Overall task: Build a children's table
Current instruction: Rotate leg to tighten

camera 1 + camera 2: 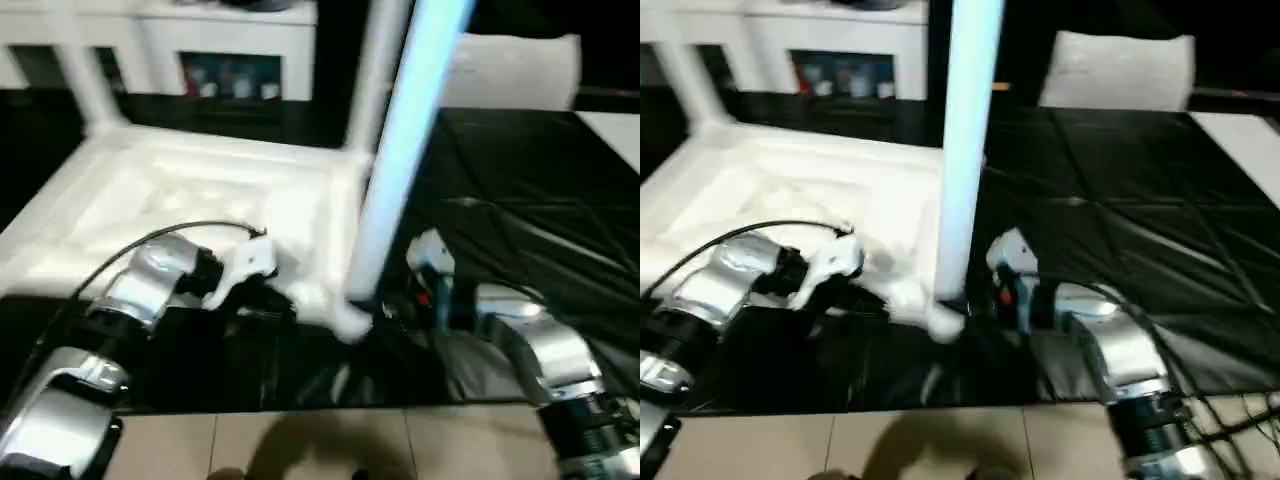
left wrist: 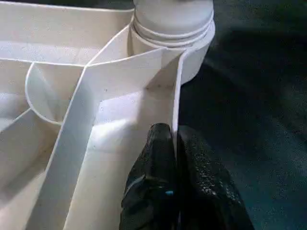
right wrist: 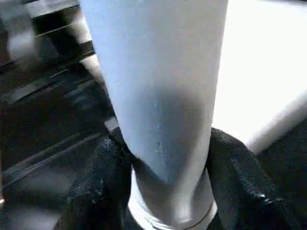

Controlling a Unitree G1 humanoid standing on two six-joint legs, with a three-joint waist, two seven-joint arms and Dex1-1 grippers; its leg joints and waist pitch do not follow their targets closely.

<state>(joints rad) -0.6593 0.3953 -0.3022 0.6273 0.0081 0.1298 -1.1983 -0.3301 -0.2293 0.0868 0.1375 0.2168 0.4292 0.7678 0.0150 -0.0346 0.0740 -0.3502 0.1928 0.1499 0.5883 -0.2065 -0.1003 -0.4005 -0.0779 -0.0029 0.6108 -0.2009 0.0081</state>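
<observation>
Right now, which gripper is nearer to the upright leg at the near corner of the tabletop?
Right. The right gripper is closed around the leg just above its corner socket. The left gripper pinches the tabletop rim wall beside that socket, apart from the leg.

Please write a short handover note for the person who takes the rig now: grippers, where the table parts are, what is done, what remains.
Left gripper: shut on the tabletop's side wall, next to the near corner socket.
Right gripper: closed around the near leg, low down, just above that socket.
Tabletop lies underside up on the black cover. Two far legs stand in their corners.
Done: three legs standing.
Left: confirm the near leg is fully seated; the fourth corner cannot be seen.
</observation>
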